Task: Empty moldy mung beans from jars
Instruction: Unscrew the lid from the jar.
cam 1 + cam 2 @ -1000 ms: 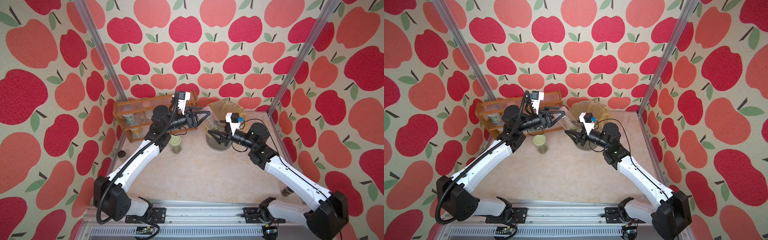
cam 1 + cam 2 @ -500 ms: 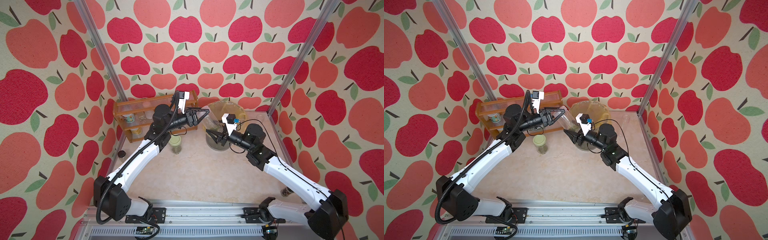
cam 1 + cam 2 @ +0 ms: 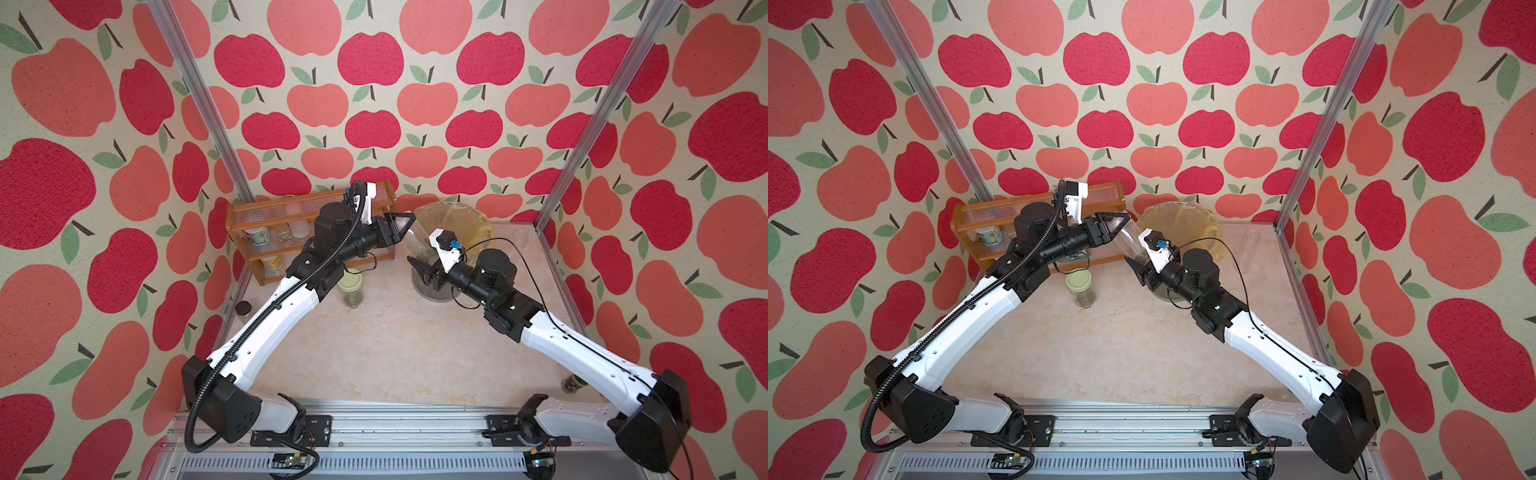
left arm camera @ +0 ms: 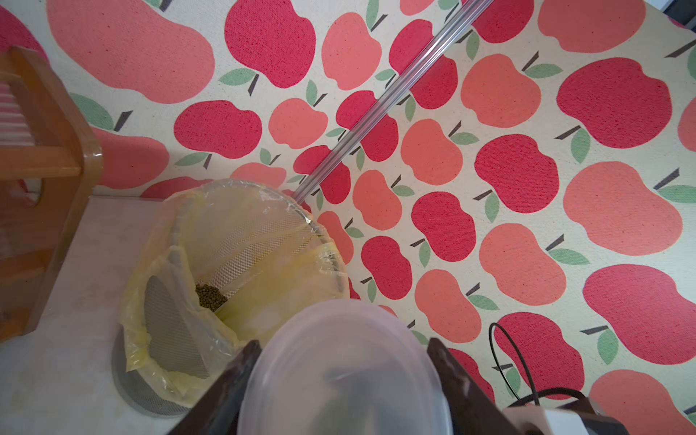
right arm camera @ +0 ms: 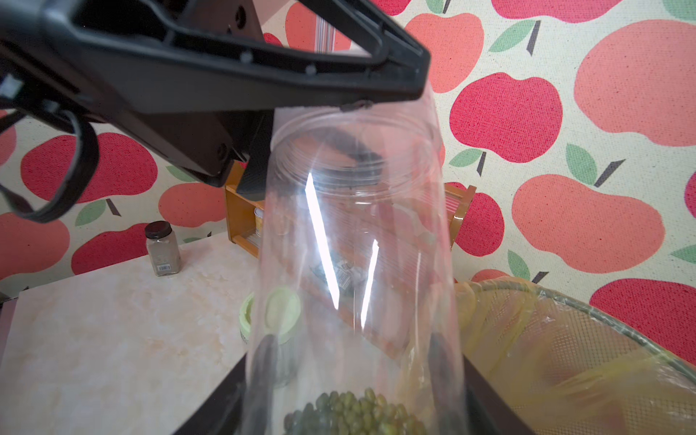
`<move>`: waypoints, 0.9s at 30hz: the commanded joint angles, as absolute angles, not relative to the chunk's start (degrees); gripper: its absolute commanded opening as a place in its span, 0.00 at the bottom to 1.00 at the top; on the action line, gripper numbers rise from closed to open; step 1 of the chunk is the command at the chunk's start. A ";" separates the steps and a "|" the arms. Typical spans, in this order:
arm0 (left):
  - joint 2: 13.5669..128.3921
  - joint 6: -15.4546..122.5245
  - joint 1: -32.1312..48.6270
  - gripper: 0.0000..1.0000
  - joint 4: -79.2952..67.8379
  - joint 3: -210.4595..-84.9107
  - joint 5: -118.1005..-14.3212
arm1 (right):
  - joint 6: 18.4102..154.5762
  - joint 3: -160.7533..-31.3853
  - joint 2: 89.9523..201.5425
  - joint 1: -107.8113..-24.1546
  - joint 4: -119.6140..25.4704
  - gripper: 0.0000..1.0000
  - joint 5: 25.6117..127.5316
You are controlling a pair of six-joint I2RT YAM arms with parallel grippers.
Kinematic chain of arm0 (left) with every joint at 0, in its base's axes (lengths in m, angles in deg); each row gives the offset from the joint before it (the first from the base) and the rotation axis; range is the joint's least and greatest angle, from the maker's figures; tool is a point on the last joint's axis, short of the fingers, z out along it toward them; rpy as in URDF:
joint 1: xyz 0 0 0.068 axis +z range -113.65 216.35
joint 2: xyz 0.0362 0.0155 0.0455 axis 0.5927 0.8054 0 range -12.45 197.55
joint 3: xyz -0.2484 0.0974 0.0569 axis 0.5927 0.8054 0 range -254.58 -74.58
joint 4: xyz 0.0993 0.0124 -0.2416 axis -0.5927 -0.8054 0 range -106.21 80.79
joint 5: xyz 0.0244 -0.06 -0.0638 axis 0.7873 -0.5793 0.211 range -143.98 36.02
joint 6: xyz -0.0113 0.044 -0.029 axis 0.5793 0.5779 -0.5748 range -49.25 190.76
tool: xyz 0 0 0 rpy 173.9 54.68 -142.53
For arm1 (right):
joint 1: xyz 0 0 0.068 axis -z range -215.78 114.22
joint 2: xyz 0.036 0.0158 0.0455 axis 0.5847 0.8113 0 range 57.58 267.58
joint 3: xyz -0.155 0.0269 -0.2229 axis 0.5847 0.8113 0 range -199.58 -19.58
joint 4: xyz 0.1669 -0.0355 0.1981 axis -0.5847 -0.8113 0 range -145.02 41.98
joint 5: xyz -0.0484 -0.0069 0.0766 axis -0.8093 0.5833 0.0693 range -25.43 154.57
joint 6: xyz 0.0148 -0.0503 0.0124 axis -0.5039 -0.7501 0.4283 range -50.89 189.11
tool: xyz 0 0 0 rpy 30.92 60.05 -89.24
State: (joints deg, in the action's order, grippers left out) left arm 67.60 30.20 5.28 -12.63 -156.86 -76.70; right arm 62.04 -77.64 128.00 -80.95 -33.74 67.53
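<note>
The right pincer [image 5: 354, 408] is clamped on the low end of a clear cylinder jar [image 5: 354, 233]. The jar's base runs off the edge of the right wrist view, and only the inner edges of the 2 dark fingers [image 5: 260, 376] show, 1 on each side of the wall. The jar hangs tilted above the far half of the tabletop [image 3: 395, 340], close by the rim of a mesh waste bin [image 3: 465, 206]. The mung beans [image 5: 350, 412] lie in a small heap at the jar's low end, next to the right pincer. The left pincer [image 4: 342, 380] grips a translucent lid [image 4: 342, 354] at the jar's upper end. A left finger covers the seam, so I cannot tell whether the lid sits on the threaded neck or is clear of it. The lid is blurred in the left wrist view and fills its lower part. Beyond the lid, the bin's yellow bag liner [image 4: 150, 339] holds a small dark patch of mung beans at the bottom. A green-lidded squat glass jar [image 3: 351, 286] stands on the tabletop beside the left arm, with olive grains showing through its wall. A tall slim tube [image 3: 1250, 245] stands near the far right corner and is too faint for its contents to be made out. The wooden rack [image 3: 266, 216] in the far left corner is partly hidden by the left arm. A dark-capped small jar [image 3: 243, 309] sits by the left edge. 1 more container [image 3: 572, 383] at the right edge is mostly hidden under the right arm.
</note>
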 commanded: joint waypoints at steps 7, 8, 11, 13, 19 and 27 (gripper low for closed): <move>67.91 35.39 5.88 0.66 -22.91 -161.79 -65.35 | 53.11 -81.52 129.73 -84.49 -36.06 0.33 61.12; 67.97 35.42 5.90 0.66 -23.26 -162.09 -65.16 | 52.44 -81.97 130.17 -84.73 -36.00 0.33 60.80; 68.33 35.34 6.28 0.66 -23.69 -162.95 -65.49 | 52.49 -82.64 131.09 -84.82 -34.92 0.33 61.61; 68.18 34.96 6.96 0.66 -23.65 -162.94 -66.11 | 52.69 -82.81 131.32 -84.87 -34.50 0.33 62.02; 63.96 31.19 13.71 0.66 -19.46 -157.57 -68.76 | 53.16 -81.98 130.50 -84.74 -35.13 0.33 62.55; 53.77 40.60 16.54 0.68 -19.30 -147.23 -57.64 | 56.09 -78.58 125.36 -83.82 -36.57 0.35 66.54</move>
State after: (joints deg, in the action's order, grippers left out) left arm 57.18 35.55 16.60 -19.76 -149.74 -62.84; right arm 54.23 -79.37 128.43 -84.38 -37.21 63.67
